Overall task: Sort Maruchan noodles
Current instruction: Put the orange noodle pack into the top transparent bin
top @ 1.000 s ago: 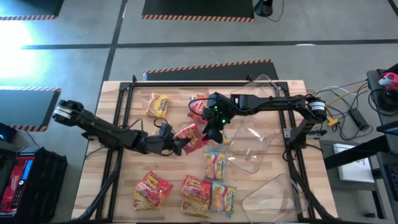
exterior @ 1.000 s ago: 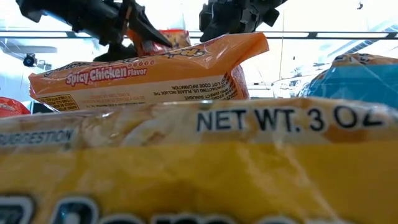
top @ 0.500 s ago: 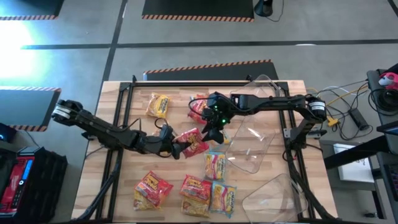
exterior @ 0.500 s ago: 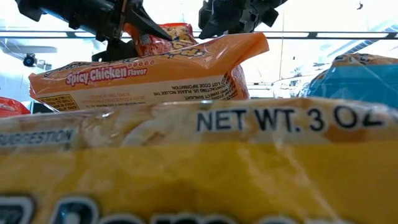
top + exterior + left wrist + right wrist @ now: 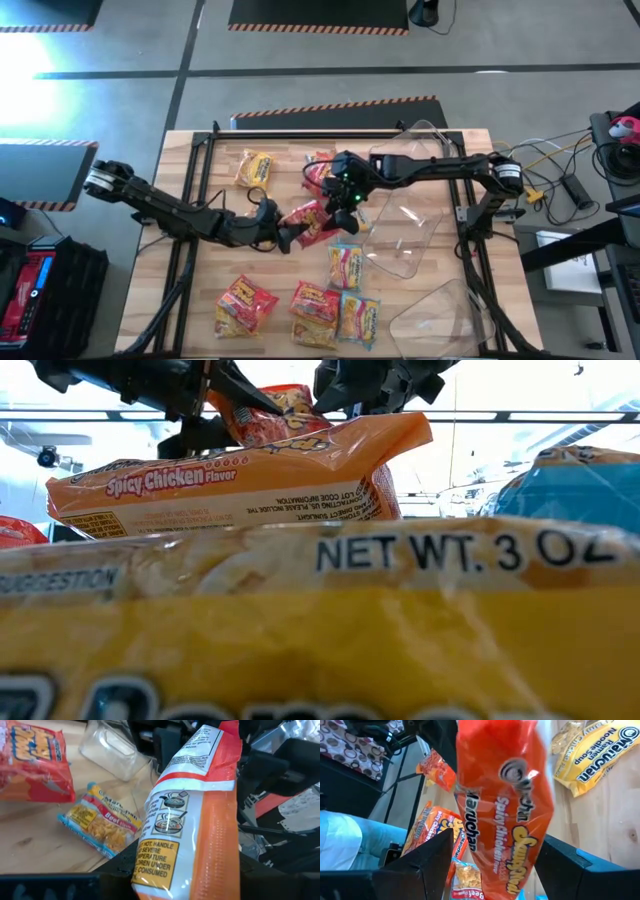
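Grey shop floor with hazard-striped mats surrounds your wooden desk (image 5: 190,290), and most of the Maruchan noodles are still loose on it: a yellow packet (image 5: 254,168) at the far left, red packets (image 5: 244,304) along the near edge, and blue beef packets (image 5: 347,266) nearer the middle.

Your left gripper (image 5: 285,234) sits at mid-desk, clamped on the lower end of an orange Spicy Chicken packet (image 5: 312,222) and holding it up off the surface. In the left wrist view that packet (image 5: 195,815) stands on edge between the fingers.

Your right gripper (image 5: 346,202) has its fingers spread wide. In the right wrist view they stand on either side of the same packet (image 5: 505,810) without pressing it. I read this as a hand-over from left to right, midway through a sort that has barely begun.

Your next move calls for closing the right gripper squarely on the far end of the packet before the left lets go. The wrapper is crinkly and slick, so a shallow pinch could slip.

On the right, the clear plastic tub (image 5: 408,232) looks empty, and so does the second clear tub (image 5: 440,312) at the near right corner. A third clear piece at the far edge lies partly under the right arm, so you cannot tell its contents.
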